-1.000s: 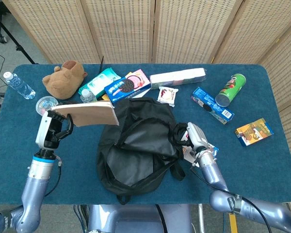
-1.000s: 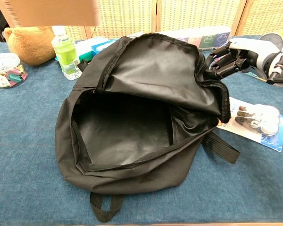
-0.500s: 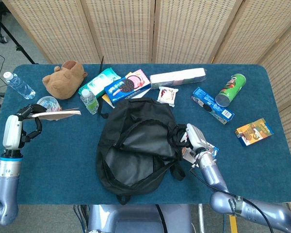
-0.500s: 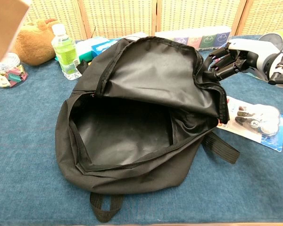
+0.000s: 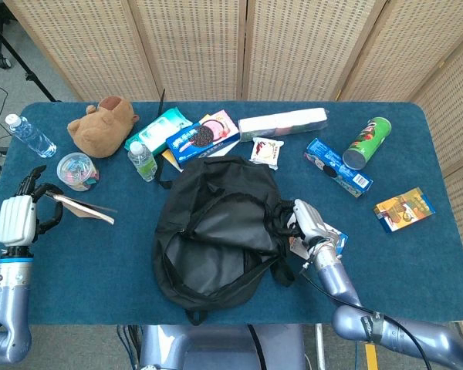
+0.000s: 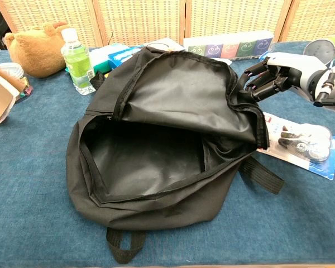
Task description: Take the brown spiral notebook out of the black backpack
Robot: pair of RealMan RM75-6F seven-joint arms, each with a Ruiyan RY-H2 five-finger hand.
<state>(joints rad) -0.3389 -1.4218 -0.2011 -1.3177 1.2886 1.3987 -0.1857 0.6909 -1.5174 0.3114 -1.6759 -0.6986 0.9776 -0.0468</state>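
While your left hand (image 5: 17, 220) sits out at the far left edge of the counter (image 5: 417, 262), its fingers are curled around the near end of the brown spiral notebook (image 5: 81, 208), which you hold clear of the black backpack (image 5: 216, 231) and well apart from it, tilted with its free end sloping down toward the blue cloth; whether that end touches the counter cannot be told. In the chest view the notebook (image 6: 0, 95) shows only as a tan slab at the left border. Your right hand (image 6: 268, 78) has its fingers bent closed on the upper right rim of the backpack (image 6: 173, 106), pinching the fabric of the raised flap. The backpack lies flat with its zip mouth gaping wide, and the dark lining inside shows nothing in it. Just beyond the notebook stands a small clear jar (image 5: 77, 169) with coloured bits in it, and near the backpack's top a green-liquid bottle (image 6: 78, 58) stands upright.
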